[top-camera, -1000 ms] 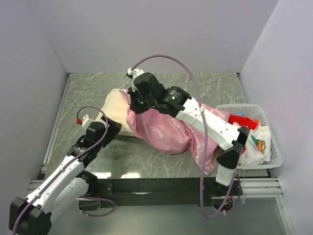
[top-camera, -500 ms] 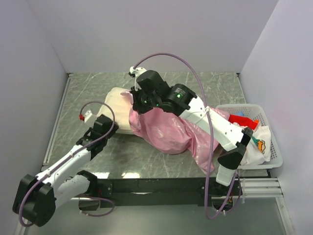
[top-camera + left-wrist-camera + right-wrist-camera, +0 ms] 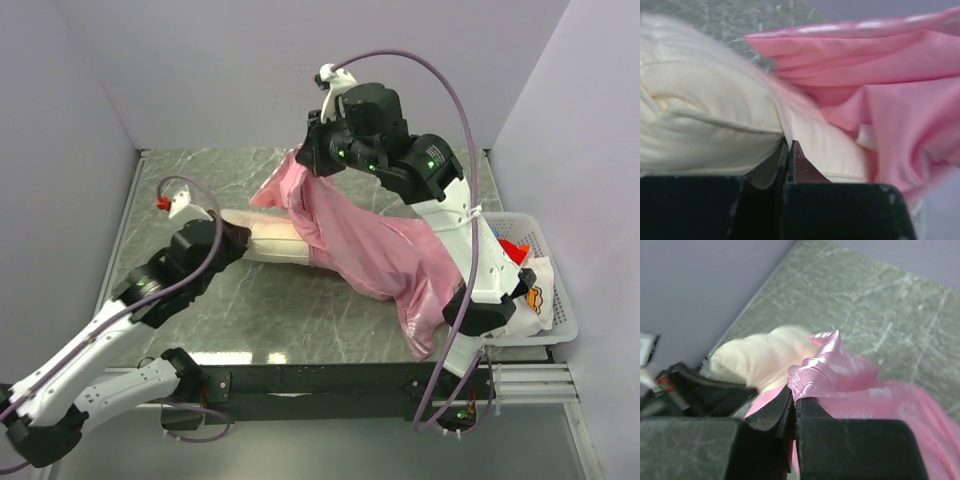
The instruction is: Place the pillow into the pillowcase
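The cream pillow [image 3: 272, 243] is held up above the table, its right part inside the pink pillowcase [image 3: 370, 250]. My left gripper [image 3: 238, 237] is shut on the pillow's left end; in the left wrist view the jaws [image 3: 788, 145] pinch a fold of cream pillow [image 3: 705, 115] beside the pink pillowcase [image 3: 900, 100]. My right gripper [image 3: 312, 165] is raised at the back, shut on the pillowcase's rim and holding it up. In the right wrist view its jaws [image 3: 794, 392] clamp patterned pink pillowcase [image 3: 840, 370], with the pillow [image 3: 760, 357] below.
A white basket [image 3: 555, 290] at the right edge holds red cloth [image 3: 505, 248] and a white printed cloth [image 3: 530, 290]. The green marble table [image 3: 200, 175] is walled on the left, back and right. The pillowcase's tail hangs toward the table's front edge [image 3: 425, 335].
My left gripper has shut on the pillow's left end and lifted it. My right gripper has lifted the pillowcase rim up and back to the right, stretching the pillowcase.
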Controlling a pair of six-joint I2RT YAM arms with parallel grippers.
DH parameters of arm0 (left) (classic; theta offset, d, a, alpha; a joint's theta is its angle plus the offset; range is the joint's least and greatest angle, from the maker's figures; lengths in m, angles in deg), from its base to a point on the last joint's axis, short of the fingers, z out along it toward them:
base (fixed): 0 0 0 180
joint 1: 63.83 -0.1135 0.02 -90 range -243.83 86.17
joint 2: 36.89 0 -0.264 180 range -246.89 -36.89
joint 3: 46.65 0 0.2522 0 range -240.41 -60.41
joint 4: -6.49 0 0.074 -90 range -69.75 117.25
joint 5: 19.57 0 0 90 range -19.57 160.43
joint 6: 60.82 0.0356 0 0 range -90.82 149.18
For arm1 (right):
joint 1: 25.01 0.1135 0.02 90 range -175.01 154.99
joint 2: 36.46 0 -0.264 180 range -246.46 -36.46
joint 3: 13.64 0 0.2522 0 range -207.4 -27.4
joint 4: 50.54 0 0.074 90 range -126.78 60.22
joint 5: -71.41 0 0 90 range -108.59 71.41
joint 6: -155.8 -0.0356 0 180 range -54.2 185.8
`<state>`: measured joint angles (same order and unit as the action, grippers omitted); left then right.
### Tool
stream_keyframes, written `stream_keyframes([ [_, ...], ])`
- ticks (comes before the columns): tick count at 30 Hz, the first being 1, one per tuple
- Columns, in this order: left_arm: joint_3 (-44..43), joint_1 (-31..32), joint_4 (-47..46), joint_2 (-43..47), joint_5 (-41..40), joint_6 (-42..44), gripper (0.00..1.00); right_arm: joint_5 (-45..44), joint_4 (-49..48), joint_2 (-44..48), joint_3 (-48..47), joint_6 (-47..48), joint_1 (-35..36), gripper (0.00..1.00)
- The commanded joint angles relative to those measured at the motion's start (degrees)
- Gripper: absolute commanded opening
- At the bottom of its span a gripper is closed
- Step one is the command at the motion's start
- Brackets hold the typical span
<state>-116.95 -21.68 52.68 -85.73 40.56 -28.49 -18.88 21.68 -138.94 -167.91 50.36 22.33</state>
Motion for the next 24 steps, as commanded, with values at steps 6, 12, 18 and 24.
stream_keyframes([
  [6, -13.9, 1.4, 9.6, -7.7, -4.8, -6.4, 0.01, 10.8, -11.3, -9.8, 1.4, -2.0, 5.8, 0.04],
  [12, -9.8, -18.0, 0.4, -15.4, 14.1, -9.0, 0.01, 11.1, -16.6, -8.5, 12.2, -3.6, 6.2, 0.21],
  [18, -10.7, -26.7, -1.0, -20.6, 22.2, -9.4, 0.01, 1.4, -12.9, -3.3, 13.0, -2.1, 6.5, 0.77],
  [24, -13.0, -28.0, -0.7, -23.1, 23.4, -8.8, 0.01, -20.0, -20.6, 18.5, 43.2, -2.7, 11.0, 1.00],
])
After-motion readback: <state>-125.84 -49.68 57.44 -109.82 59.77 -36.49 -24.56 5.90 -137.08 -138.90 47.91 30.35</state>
